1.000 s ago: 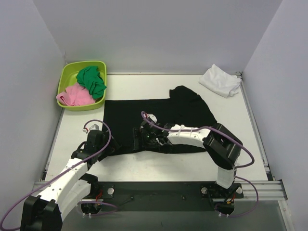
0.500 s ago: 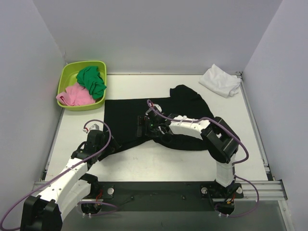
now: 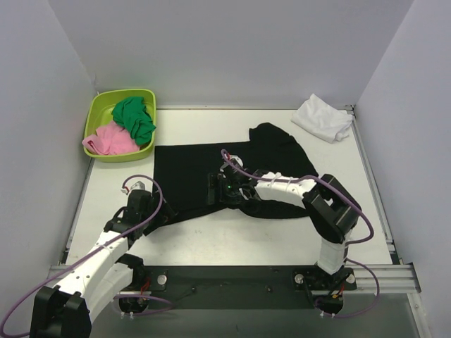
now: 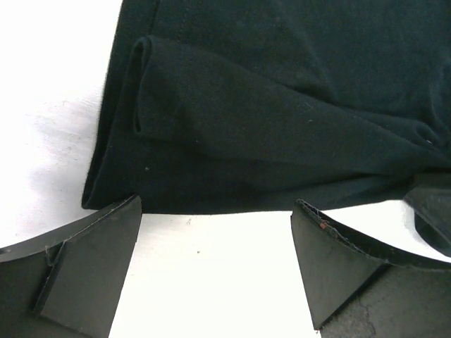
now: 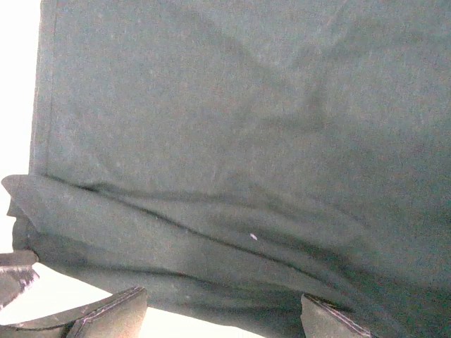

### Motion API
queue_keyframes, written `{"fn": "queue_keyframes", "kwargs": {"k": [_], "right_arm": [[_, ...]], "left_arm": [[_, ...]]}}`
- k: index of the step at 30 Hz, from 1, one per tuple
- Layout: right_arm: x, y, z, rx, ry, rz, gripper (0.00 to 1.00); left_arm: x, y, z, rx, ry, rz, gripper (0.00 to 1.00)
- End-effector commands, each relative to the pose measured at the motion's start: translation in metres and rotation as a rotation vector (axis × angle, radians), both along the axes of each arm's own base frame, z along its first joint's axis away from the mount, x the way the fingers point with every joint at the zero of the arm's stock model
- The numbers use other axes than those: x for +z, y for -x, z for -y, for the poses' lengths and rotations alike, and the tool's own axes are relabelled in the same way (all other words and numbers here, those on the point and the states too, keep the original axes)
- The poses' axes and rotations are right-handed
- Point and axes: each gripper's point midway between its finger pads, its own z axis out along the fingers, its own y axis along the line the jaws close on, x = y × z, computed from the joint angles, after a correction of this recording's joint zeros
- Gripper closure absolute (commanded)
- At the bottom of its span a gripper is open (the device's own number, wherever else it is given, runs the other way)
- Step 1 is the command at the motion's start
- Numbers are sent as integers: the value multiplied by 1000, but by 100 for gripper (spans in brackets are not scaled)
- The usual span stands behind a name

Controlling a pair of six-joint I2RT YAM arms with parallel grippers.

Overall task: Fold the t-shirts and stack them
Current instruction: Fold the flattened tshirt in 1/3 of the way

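The black t-shirt [image 3: 184, 166] lies spread across the middle of the table, its near edge bunched in folds. My right gripper [image 3: 213, 189] is low over its middle, jaws wide apart, with wrinkled black cloth [image 5: 246, 105] beneath and between the fingers [image 5: 113, 313]. My left gripper [image 3: 153, 210] is open and empty over bare table just short of the shirt's near left corner [image 4: 120, 183]. The shirt's hem runs across the left wrist view ahead of the gripper [image 4: 217, 211]. The white t-shirt [image 3: 323, 117] lies crumpled at the back right corner.
A lime-green tub [image 3: 99, 113] at the back left holds a green cloth [image 3: 134, 118] and a pink cloth [image 3: 109, 140]. Grey walls close in the table on three sides. A metal rail [image 3: 232, 267] runs along the near edge.
My right gripper has moved away from the near edge toward the middle of the shirt, and the shirt's near middle edge has shifted back with it. The left arm has not moved.
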Motion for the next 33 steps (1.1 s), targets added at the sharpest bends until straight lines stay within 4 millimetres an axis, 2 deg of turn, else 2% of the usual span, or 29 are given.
{"fn": "queue_keyframes", "kwargs": {"k": [1, 8, 11, 14, 20, 21, 24, 25, 29, 31, 33], "right_arm": [[-24, 29, 44, -6, 139, -25, 8], [-35, 57, 79, -20, 190, -19, 8], [-34, 68, 85, -10, 190, -21, 8], [-26, 80, 82, 26, 186, -3, 8], [11, 98, 60, 110, 146, 51, 7], [24, 95, 51, 116, 128, 76, 7], [43, 95, 46, 116, 129, 117, 7], [52, 87, 47, 83, 133, 160, 7], [91, 72, 59, 10, 101, 281, 7], [99, 65, 73, -28, 139, 330, 7], [105, 57, 96, -71, 212, 375, 5]], "left_arm": [[8, -2, -11, 29, -45, -10, 3], [30, -13, -17, 45, -51, 18, 3], [35, -14, -19, 50, -45, 26, 3], [43, -15, -20, 54, -45, 40, 3], [60, -19, -17, 42, -36, 66, 3], [66, -21, -15, 36, -28, 75, 2], [71, -22, -10, 16, -8, 79, 3], [76, -24, -9, 15, -3, 87, 3], [83, -30, -4, -8, 6, 95, 3], [84, -34, 7, -38, 39, 95, 3], [88, -38, 17, -65, 66, 110, 2]]}}
